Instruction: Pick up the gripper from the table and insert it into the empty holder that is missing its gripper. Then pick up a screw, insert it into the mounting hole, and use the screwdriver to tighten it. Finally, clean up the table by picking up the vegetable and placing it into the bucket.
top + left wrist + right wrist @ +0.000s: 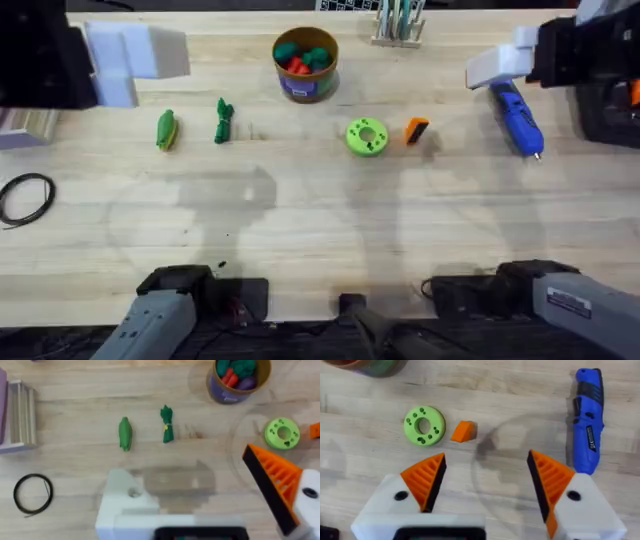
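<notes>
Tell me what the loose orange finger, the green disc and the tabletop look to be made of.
The loose orange finger: likely matte printed plastic, flat faceted wedge faces. The green disc: also looks like matte plastic, uniform bright colour with neat round holes; could be printed. The tabletop: pale wood, with visible grain and plank seams, smooth with a faint sheen.

The tabletop (320, 230) is pale wood with visible grain, matt finish. The screwdriver (587, 420) looks like smooth blue plastic with dark bands and a slight sheen; its thin tip looks like metal in the overhead view. The gripper (463, 431) is matt orange plastic. The green disc (424, 425) looks like matt plastic too, with holes through it. The right tool (487, 477) has ribbed orange pads (422, 477) in smooth white plastic mounts. The holder (131, 505) is plain white matt plastic.
</notes>
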You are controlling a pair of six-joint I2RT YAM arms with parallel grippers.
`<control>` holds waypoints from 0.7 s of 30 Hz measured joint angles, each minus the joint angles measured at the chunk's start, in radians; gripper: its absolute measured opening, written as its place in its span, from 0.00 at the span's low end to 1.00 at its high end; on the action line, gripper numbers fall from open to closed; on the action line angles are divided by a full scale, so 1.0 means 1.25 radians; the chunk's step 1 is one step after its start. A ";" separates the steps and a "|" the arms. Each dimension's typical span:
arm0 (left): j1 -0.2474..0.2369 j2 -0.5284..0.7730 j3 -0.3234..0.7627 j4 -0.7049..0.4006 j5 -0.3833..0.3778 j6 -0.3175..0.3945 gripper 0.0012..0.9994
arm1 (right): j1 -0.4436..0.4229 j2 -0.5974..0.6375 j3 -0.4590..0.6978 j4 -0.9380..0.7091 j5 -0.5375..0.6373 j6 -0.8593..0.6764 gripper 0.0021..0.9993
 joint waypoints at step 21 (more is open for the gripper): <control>0.000 -0.280 -0.742 0.816 0.130 0.000 0.99 | 0.000 0.000 0.000 0.000 0.000 0.000 0.99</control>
